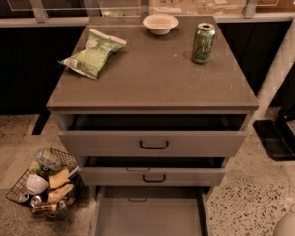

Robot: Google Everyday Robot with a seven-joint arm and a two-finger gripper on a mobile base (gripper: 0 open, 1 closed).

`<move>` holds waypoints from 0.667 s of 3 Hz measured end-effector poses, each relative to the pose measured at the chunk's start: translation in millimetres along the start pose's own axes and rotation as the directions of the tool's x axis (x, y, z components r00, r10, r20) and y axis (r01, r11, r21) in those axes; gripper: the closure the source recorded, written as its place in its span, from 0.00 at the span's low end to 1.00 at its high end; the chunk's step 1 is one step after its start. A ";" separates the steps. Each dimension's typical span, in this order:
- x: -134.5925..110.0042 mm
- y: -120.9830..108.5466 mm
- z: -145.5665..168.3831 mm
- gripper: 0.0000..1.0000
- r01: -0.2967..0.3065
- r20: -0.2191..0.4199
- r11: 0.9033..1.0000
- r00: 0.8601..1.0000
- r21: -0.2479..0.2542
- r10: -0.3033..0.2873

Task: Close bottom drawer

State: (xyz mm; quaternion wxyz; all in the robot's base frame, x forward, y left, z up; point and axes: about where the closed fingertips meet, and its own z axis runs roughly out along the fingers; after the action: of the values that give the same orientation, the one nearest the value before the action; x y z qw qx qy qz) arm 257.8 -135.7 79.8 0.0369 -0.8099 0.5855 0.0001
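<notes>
The grey cabinet [152, 90] has three drawers, all open. The bottom drawer [150, 213] is pulled out the farthest. Its plain grey inside shows at the bottom edge of the camera view, and its front and handle are cut off below the frame. The middle drawer [152, 177] and the top drawer [152, 142] are each open a little, with dark bar handles showing. A pale rounded part [290, 226] sits in the bottom right corner; I cannot tell what it is.
On the cabinet top lie a green chip bag [93, 53], a white bowl [160, 23] and a green can [203, 43]. A wire basket of trash [42, 183] stands on the floor at the left. A white slanted post [285, 58] and a black base [278, 139] stand at the right.
</notes>
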 end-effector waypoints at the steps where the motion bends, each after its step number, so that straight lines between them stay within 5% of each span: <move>1: 10.8 -32.4 1.4 1.00 0.058 -0.060 0.998 0.997 0.024 -0.056; 2: 25.0 -64.9 0.8 1.00 0.095 -0.092 0.994 0.992 0.049 -0.091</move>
State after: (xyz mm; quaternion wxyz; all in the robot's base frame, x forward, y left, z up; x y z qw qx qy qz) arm 327.2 -139.1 81.8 0.0320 -0.8342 0.5480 -0.0534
